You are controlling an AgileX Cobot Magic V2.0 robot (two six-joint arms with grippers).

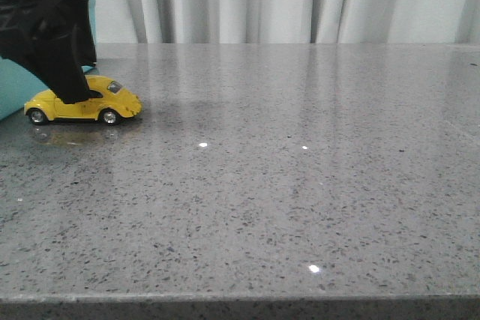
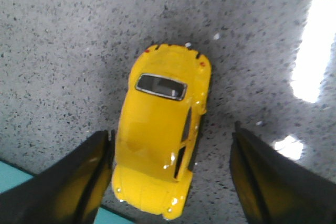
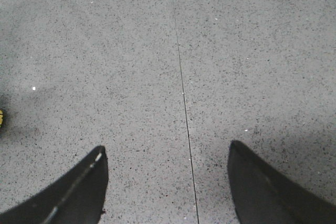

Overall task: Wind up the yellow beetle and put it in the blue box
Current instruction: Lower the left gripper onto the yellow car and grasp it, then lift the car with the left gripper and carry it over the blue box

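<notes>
The near stretch of the grey speckled tabletop [image 1: 300, 207] shows only glints of light. The right tool [image 3: 167, 153] hangs over this stone with its two dark fingers [image 3: 79, 192] spread wide and nothing between them — a thin seam runs across the surface under it.

Farther back on the robot's left stands the yellow beetle [image 1: 82, 103], all four wheels on the tabletop, side-on in the front view. The left tool [image 2: 170, 145] is down over it, fingers [image 2: 68, 187] spread on either side of the roof; one sits just beside the car's flank, the other well apart, so it is not pinching the toy.

Just behind the car and the arm, at the far left edge, stands the blue box [image 1: 15, 84] — with pale curtains [image 1: 300, 1] behind the tabletop.
</notes>
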